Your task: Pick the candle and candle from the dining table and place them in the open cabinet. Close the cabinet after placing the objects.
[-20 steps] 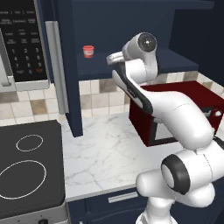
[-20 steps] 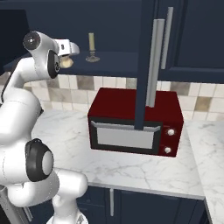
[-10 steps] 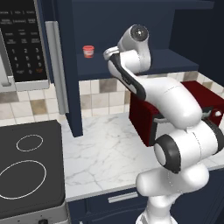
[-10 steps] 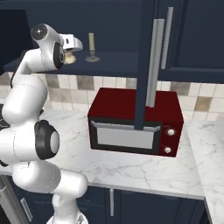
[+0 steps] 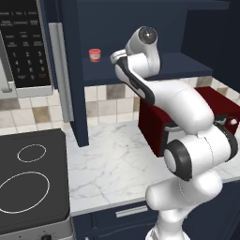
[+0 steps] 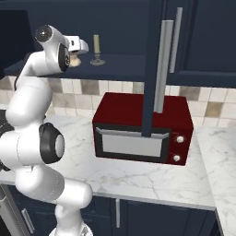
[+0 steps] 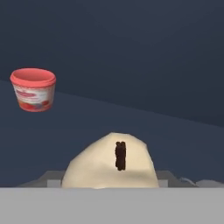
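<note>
Cream, lumpy, dark-wicked: reads as the short candle (image 7: 111,164). Sits clamped between the fingers of the claw (image 6: 74,54), hard against its tips in the hand view. Counts as a firm grasp, not a release.

Compared with a second ago: has reached further in and swung the wrist toward the open cabinet (image 5: 117,23). Carries the short candle (image 6: 73,60) along, now over the front part of the shelf (image 5: 187,65). Cannot tell whether it touches the shelf or hangs just above.

Around the claw:
- To its right, near, upright on the same shelf: the slim taper candle (image 6: 96,46) on its round base. Already placed.
- Ahead and to its left, deeper in: a small red tub (image 7: 34,89).
- Below, on the counter: a dark red microwave (image 6: 143,129).
- Further right and nearer the base: the cabinet door (image 6: 152,69), standing open edge-on, with its long silver handle (image 6: 162,64).

Meaning for the task: second placement close to done. Judged next: lower, let go, pull back clear of the taper, then push the door shut.

Risk: brushing the taper while backing out.
</note>
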